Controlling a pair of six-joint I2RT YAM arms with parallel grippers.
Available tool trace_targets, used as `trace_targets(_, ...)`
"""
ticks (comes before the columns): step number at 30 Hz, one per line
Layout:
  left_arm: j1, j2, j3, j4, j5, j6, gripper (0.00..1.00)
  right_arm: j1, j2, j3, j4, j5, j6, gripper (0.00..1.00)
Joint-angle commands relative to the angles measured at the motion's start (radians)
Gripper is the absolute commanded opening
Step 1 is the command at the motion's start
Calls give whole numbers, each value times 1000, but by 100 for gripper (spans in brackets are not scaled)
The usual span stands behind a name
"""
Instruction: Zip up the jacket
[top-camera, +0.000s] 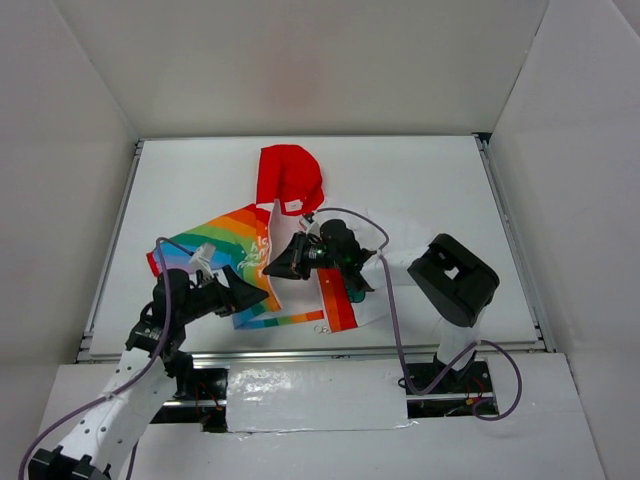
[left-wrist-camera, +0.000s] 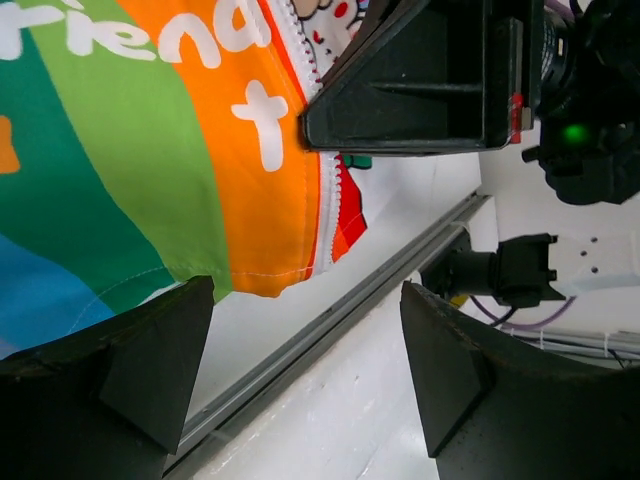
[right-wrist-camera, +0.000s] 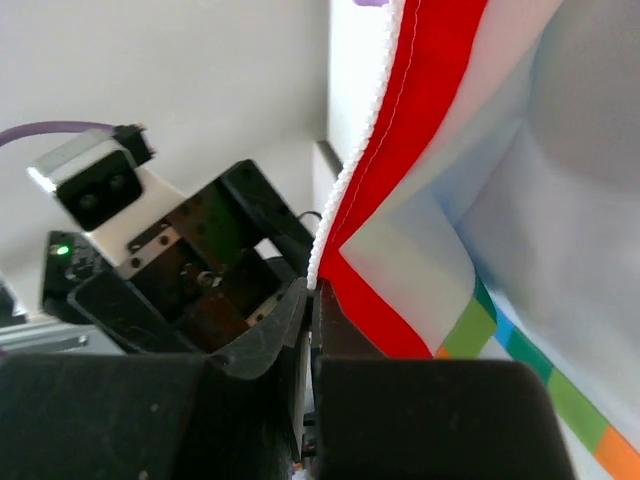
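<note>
The jacket (top-camera: 236, 250) lies open on the white table, red hood (top-camera: 288, 178) at the far end, rainbow half spread to the left. Its white half is hard to tell from the table. My right gripper (top-camera: 273, 268) is over the jacket's front and is shut on the white zipper edge (right-wrist-camera: 350, 180) beside a red lining strip (right-wrist-camera: 420, 140). My left gripper (top-camera: 258, 296) is open and empty just near of it, by the rainbow hem. In the left wrist view its fingers (left-wrist-camera: 140, 365) stand wide apart below the orange stripe (left-wrist-camera: 250, 170) and the zipper teeth (left-wrist-camera: 328, 210).
A metal rail (top-camera: 300, 352) runs along the table's near edge, close under my left gripper; it shows in the left wrist view (left-wrist-camera: 330, 320). White walls close in the table on three sides. A folded rainbow flap (top-camera: 336, 300) lies under the right arm.
</note>
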Motion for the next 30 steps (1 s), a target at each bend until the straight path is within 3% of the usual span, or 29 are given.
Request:
trace_targets(1, -3, -45, 23, -34, -59, 5, 88, 9, -17, 24, -100, 88, -76, 7)
trace_targets(2, -5, -56, 59, -85, -135, 15, 88, 9, -17, 24, -126, 103, -100, 11)
trace_targets(3, -5, -61, 81, -181, -171, 24, 88, 7, -11, 23, -163, 108, -122, 28)
trace_targets(6, -5, -79, 146, -277, -225, 45, 88, 6, 8, -29, -121, 93, -162, 45)
trace_targets(13, -5, -128, 202, -328, -239, 48, 89, -3, 109, -135, 47, 19, -152, 56)
trace_targets(21, -6, -115, 213, -349, -232, 61, 89, -5, 108, -206, 143, -2, -110, 53)
trace_targets(30, -5, -101, 209, -334, -220, 62, 89, -3, 114, -273, 268, -33, -45, 34)
